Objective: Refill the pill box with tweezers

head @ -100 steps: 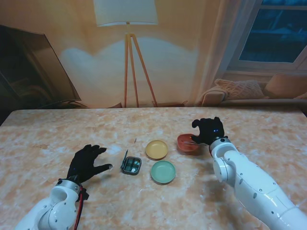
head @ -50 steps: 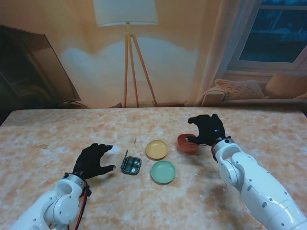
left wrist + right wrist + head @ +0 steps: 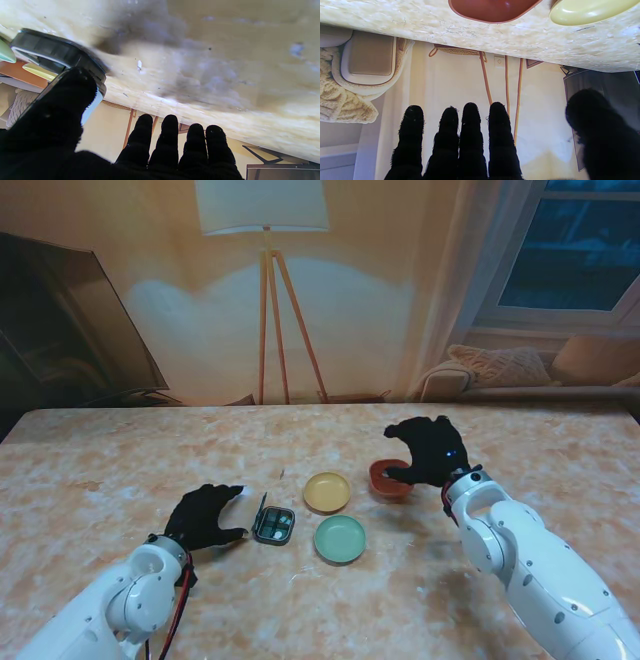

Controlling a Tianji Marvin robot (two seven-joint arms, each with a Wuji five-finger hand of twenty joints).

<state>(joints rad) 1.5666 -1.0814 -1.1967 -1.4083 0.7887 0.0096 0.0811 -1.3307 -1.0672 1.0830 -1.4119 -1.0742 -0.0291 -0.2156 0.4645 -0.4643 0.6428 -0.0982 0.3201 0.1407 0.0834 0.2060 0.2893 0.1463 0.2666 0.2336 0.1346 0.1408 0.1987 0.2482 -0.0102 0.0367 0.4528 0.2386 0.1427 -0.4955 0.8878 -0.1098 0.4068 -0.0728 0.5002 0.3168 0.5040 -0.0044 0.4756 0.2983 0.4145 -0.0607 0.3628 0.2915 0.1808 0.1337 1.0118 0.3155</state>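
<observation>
Stand view: no readable writing; both hands' fingers apart, left hand (image 3: 205,517) beside pill box (image 3: 273,525).

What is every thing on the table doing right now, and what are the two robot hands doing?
Pill box: lid open, standing on the table.
Yellow dish: upright, looks empty.
Green dish: upright, looks empty.
Red dish: upright, partly hidden by the right robot hand.
Left robot hand: open, beside the pill box.
Right robot hand: open, over the red dish.
</observation>
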